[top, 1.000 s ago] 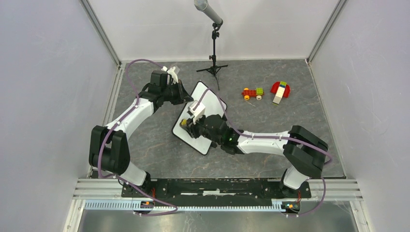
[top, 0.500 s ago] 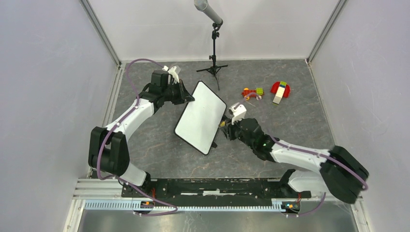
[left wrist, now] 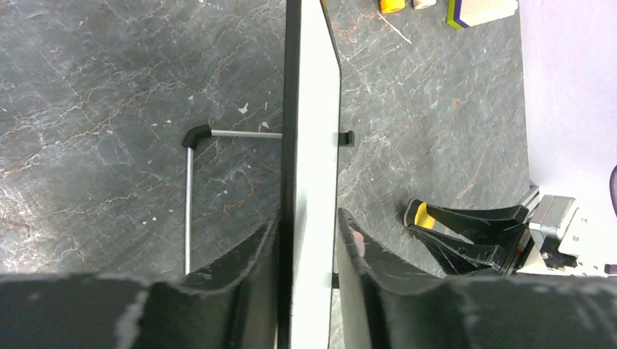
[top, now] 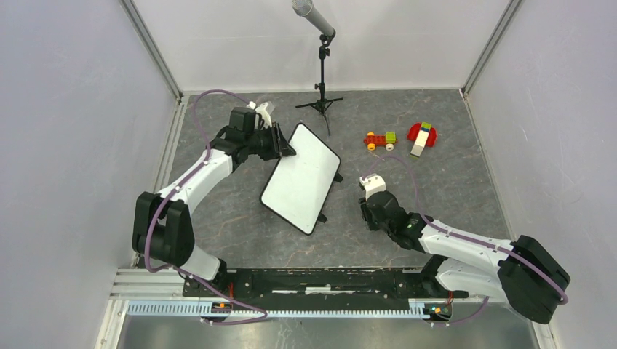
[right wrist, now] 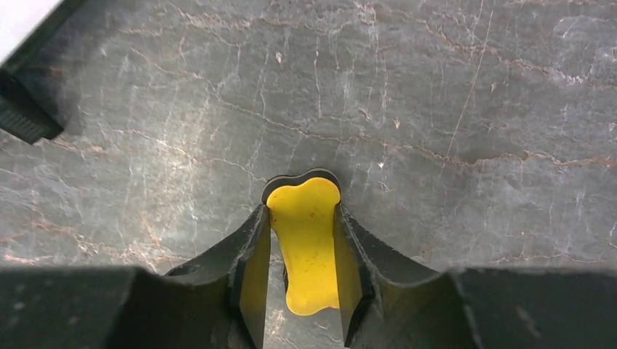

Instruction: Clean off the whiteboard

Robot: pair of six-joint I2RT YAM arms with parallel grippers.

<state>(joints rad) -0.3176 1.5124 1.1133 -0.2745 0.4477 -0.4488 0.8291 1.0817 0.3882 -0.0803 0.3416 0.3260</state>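
The whiteboard [top: 300, 178] stands tilted on the grey table, its white face showing no writing in the top view. My left gripper [top: 285, 150] is partly open around its upper edge; in the left wrist view the board [left wrist: 316, 145] runs edge-on between the jaws of the left gripper [left wrist: 309, 218]. My right gripper [top: 361, 206] is to the right of the board, apart from it, shut on a yellow eraser [right wrist: 305, 240] just above the table. The right gripper [right wrist: 302, 211] points toward the board's black foot [right wrist: 25, 116]. The eraser tip also shows in the left wrist view [left wrist: 420, 213].
A microphone stand [top: 322, 80] is at the back behind the board. A toy car [top: 380, 140] and a red block toy [top: 422, 136] lie at the back right. The board's wire leg [left wrist: 190, 203] rests on the table behind it.
My right gripper has left the board's face and moved right and toward the near side with the eraser. The left gripper stays on the board, which shifted slightly.
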